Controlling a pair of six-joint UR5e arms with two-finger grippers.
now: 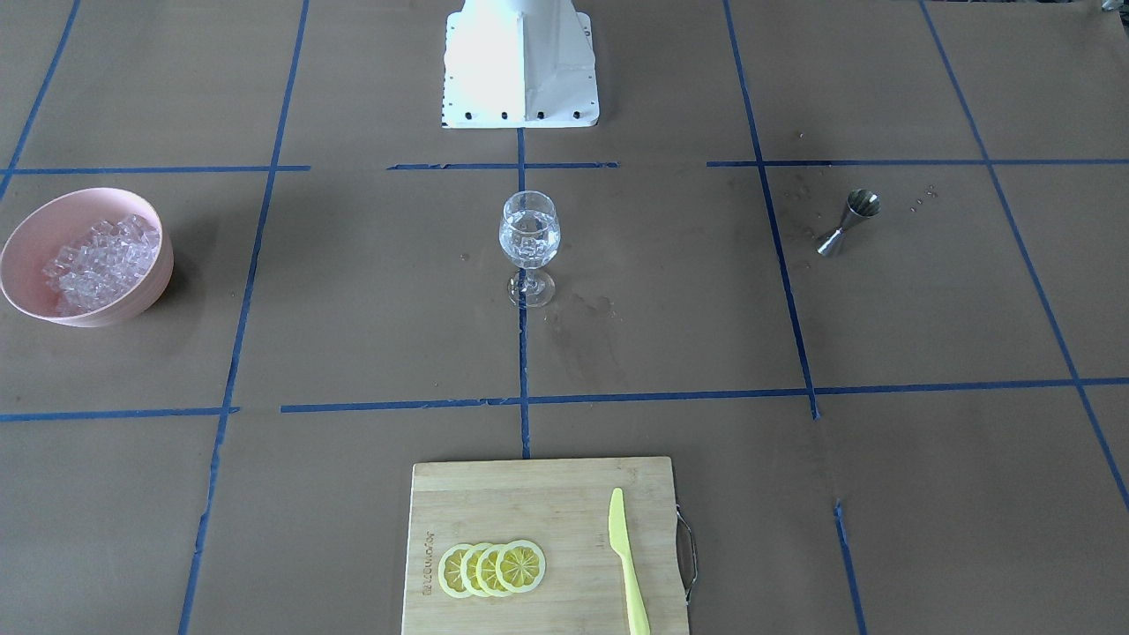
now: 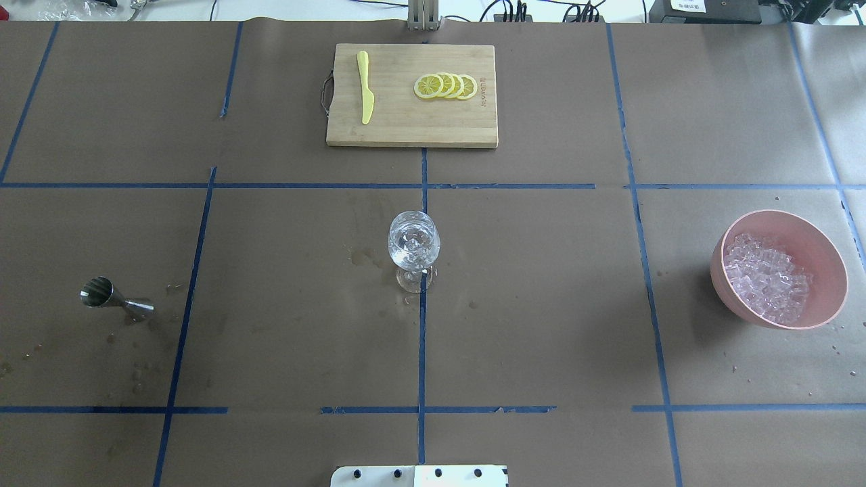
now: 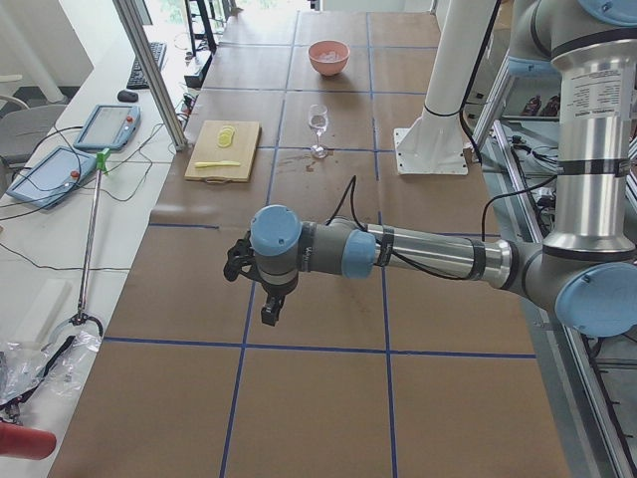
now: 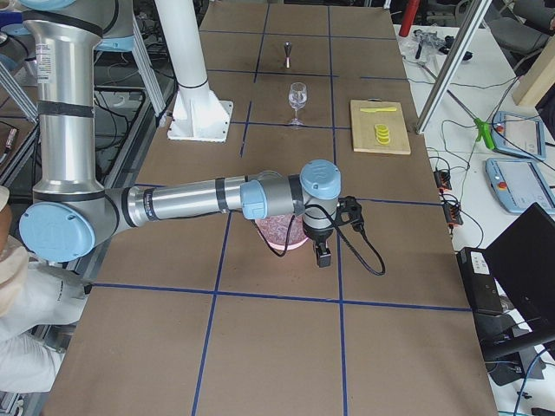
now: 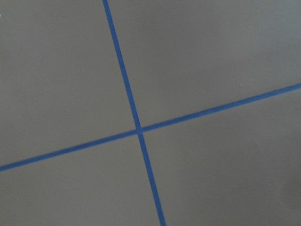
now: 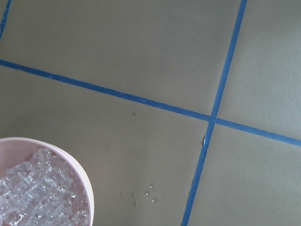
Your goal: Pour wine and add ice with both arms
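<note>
A clear wine glass [image 1: 529, 234] stands at the table's centre and holds clear liquid with glassy cubes in it; it also shows in the overhead view [image 2: 413, 243]. A pink bowl [image 1: 152, 295] of ice [image 1: 101, 260] sits on the robot's right side [image 2: 831, 260]. A steel jigger [image 2: 115, 299] stands on the robot's left side. My left gripper [image 3: 267, 299] shows only in the exterior left view, high over bare table, and I cannot tell if it is open. My right gripper [image 4: 323, 256] hangs beside the bowl [image 4: 277, 234], its state unclear. The right wrist view shows the ice [image 6: 37, 193].
A wooden cutting board [image 1: 547, 507] with lemon slices [image 1: 492, 569] and a yellow knife [image 1: 626, 560] lies at the operators' edge. The white pedestal base [image 1: 520, 79] stands behind the glass. Wet spots mark the paper near the jigger [image 1: 848, 222] and the glass.
</note>
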